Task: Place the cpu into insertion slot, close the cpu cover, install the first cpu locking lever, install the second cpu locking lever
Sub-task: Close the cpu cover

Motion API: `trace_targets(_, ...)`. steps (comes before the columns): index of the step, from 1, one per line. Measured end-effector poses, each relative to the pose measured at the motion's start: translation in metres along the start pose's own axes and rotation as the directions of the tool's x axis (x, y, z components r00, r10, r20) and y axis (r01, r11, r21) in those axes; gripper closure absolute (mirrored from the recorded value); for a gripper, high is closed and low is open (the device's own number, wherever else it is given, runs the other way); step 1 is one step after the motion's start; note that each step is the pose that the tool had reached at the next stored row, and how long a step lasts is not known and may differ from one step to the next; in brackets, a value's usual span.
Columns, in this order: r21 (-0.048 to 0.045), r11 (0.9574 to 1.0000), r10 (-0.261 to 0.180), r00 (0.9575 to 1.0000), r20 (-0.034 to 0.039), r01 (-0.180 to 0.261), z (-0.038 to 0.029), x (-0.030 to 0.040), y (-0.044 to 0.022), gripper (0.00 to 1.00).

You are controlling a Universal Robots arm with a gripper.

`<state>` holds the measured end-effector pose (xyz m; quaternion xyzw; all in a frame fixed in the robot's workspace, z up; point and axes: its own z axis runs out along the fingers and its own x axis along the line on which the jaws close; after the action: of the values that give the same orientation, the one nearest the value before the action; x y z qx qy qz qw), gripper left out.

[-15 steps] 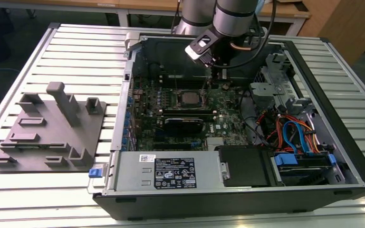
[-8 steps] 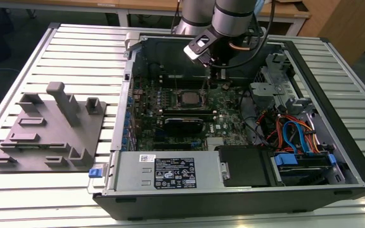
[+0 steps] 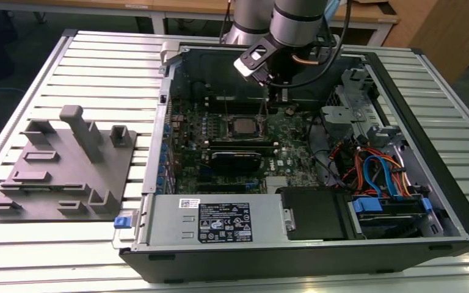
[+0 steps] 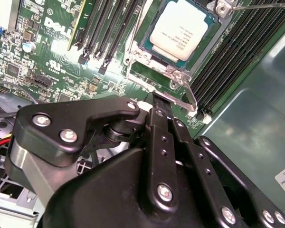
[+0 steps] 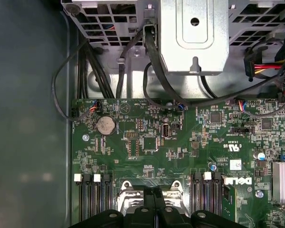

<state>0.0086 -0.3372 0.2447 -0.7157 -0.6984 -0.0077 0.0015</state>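
So the cpu (image 4: 179, 29) is already sitting in the insertion slot (image 4: 135, 47), silver top up. My read is that we're on step two, closing the cpu cover (image 4: 180, 92). The cover looks swung up off the chip rather than lying over it, though I can't tell its exact angle. The gripper (image 4: 156, 103) has its jaws pinched narrow with nothing visibly between them, and the tip is right at the cover's edge, touching or a hair off. In the exterior view the socket is at about 7 o'clock from the gripper, near the middle of the green motherboard (image 5: 133, 156). That board sits inside the open computer case (image 3: 300, 262) on the slatted desk (image 3: 96, 55). I'd say this step calls for a soft push that follows the hinge arc, so the frame drops flat without nudging the chip or scraping the board. The levers don't look locked yet. Count: one cpu, one slot, one cover and one gripper. There's one thin locking lever (image 4: 256, 5) I can clearly pick out, and I can't pin down the second. There's also one coin cell (image 5: 105, 125), plus one grey fixture block (image 3: 63, 165) at 9 o'clock from the case.
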Motion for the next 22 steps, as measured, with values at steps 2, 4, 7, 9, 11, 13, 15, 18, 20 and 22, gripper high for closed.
trace_targets(2, 0.0, 1.0, 0.0, 1.0, -0.0001, 0.0, 0.0, 0.0, -0.0008, 0.9)
trace_targets(4, 0.0, 1.0, 0.0, 1.0, 0.0, 0.0, 0.0, 0.0, -0.0016, 0.9)
trace_targets(7, 0.0, 1.0, 0.0, 1.0, 0.0, 0.0, 0.0, -0.0001, -0.0027, 0.9)
trace_targets(9, 0.0, 1.0, 0.0, 1.0, 0.0, 0.0, 0.0, -0.0001, -0.0034, 0.9)
trace_targets(11, 0.0, 1.0, 0.0, 1.0, 0.0, 0.0, 0.0, -0.0001, -0.0041, 0.9)
trace_targets(13, 0.0, 1.0, 0.0, 1.0, 0.0, 0.0, 0.0, -0.0001, -0.0049, 0.9)
trace_targets(15, 0.0, 1.0, 0.0, 1.0, 0.0, 0.0, 0.0, -0.0001, -0.0056, 0.9)
trace_targets(18, 0.0, 1.0, 0.0, 1.0, 0.0, 0.0, -0.0001, -0.0002, -0.0067, 0.9)
trace_targets(20, 0.0, 1.0, 0.0, 1.0, 0.0, 0.0, -0.0001, -0.0002, -0.0074, 0.9)
trace_targets(22, 0.0, 1.0, 0.0, 1.0, -0.0001, 0.0, 0.0, -0.0002, -0.0076, 0.9)
